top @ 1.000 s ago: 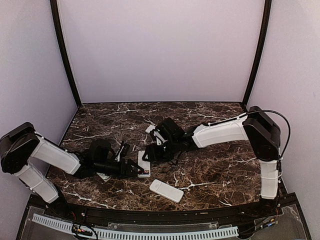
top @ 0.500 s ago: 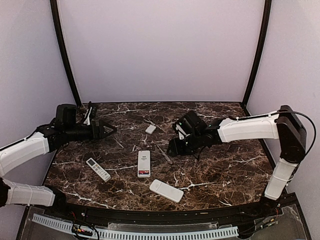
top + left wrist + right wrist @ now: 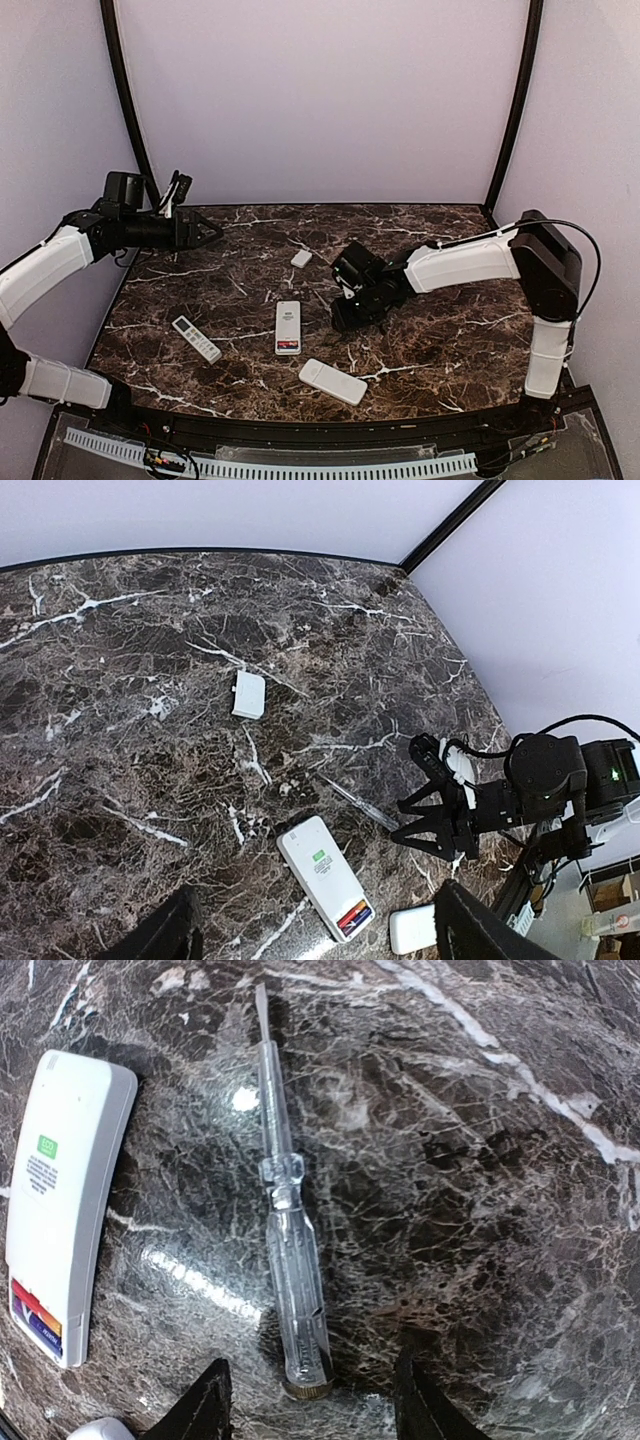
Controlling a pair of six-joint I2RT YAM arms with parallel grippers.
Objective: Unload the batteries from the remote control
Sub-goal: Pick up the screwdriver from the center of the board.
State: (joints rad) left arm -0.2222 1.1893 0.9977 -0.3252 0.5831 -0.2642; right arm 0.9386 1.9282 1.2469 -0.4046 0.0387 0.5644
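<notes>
A white remote [image 3: 288, 325] lies face down at mid-table with its battery bay open. An orange-red and a blue-purple battery [image 3: 288, 346] sit in its near end. They also show in the left wrist view [image 3: 356, 917] and the right wrist view [image 3: 34, 1315]. My left gripper [image 3: 208, 234] is open and empty, raised over the back left; its view looks down on the remote [image 3: 322, 868]. My right gripper [image 3: 340, 318] is open and low, just right of the remote [image 3: 60, 1190]. Its fingers straddle the handle end of a clear screwdriver [image 3: 290, 1260], apart from it.
A small white battery cover [image 3: 301, 258] lies behind the remote. A slim buttoned remote [image 3: 196, 338] lies front left and another white remote [image 3: 333, 381] front centre. The screwdriver [image 3: 360, 802] lies between the open remote and the right arm.
My left arm lifted away from the open remote and swung up to the back left. My right gripper pulled back to the right, then came down over the screwdriver.
</notes>
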